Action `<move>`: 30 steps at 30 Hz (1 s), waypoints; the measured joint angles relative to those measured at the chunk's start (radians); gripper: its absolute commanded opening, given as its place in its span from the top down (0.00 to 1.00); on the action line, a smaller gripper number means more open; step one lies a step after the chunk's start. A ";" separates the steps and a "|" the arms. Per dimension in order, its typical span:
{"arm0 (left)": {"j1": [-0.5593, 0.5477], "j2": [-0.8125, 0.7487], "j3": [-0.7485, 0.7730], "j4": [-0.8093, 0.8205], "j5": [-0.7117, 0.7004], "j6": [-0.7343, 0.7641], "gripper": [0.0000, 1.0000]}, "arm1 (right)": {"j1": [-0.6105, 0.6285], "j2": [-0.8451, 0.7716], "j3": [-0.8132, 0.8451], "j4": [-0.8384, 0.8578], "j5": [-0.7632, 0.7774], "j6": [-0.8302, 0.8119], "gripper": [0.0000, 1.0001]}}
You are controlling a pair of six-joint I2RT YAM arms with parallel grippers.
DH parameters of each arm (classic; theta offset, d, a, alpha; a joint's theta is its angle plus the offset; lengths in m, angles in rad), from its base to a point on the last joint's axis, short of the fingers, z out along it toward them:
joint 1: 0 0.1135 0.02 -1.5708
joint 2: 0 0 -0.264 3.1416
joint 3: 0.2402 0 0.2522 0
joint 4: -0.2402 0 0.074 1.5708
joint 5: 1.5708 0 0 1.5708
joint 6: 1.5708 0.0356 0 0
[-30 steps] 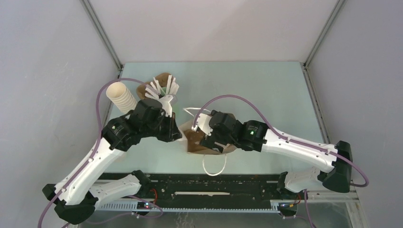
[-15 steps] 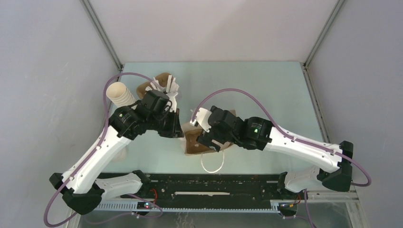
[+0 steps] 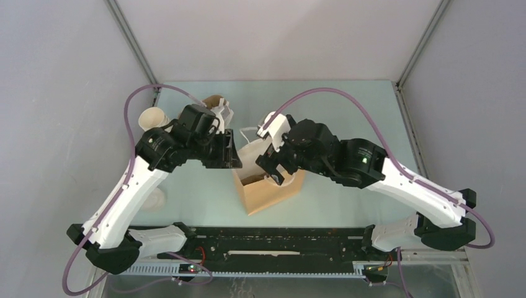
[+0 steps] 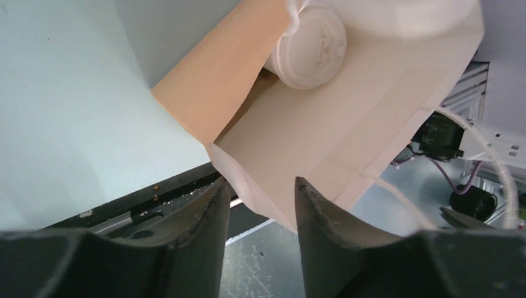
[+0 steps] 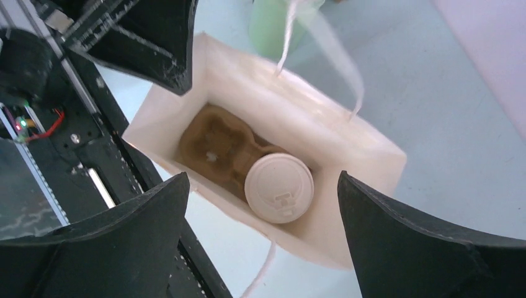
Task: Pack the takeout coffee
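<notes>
The takeout coffee (image 5: 279, 187), a cup under a round white lid, stands inside a tan paper bag (image 3: 273, 195) in one pocket of a brown cup carrier (image 5: 214, 146). Its lid (image 4: 310, 46) also shows in the left wrist view. The bag stands upright at the table's middle. My right gripper (image 5: 262, 180) hangs open above the bag's mouth and holds nothing. At the bag's left rim my left gripper (image 4: 260, 181) has its jaws parted, the bag's corner (image 4: 279, 211) just beyond the gap, not pinched. In the top view the left gripper (image 3: 234, 152) and right gripper (image 3: 276, 171) flank the bag's top.
A tall stack of cream cups (image 3: 153, 118) stands at the back left. A pale green cup of white sticks (image 5: 273, 22) and a brown carrier (image 3: 211, 99) are behind the left arm. The black rail (image 3: 267, 239) runs along the near edge.
The bag went from slumped to standing upright. Both wrists rose and moved toward the back. The left jaws went from shut to parted, letting go of the bag's rim.
</notes>
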 measured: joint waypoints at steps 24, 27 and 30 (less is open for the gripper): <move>0.320 -0.056 0.172 0.024 -0.412 0.059 0.19 | -0.150 -0.248 -0.045 -0.015 0.193 0.229 0.00; 0.401 0.023 0.129 0.097 -0.414 0.092 0.27 | -0.152 -0.295 -0.069 -0.039 0.185 0.253 0.00; 0.455 0.156 0.121 0.173 -0.410 0.127 0.35 | -0.153 -0.355 -0.099 -0.068 0.184 0.269 0.00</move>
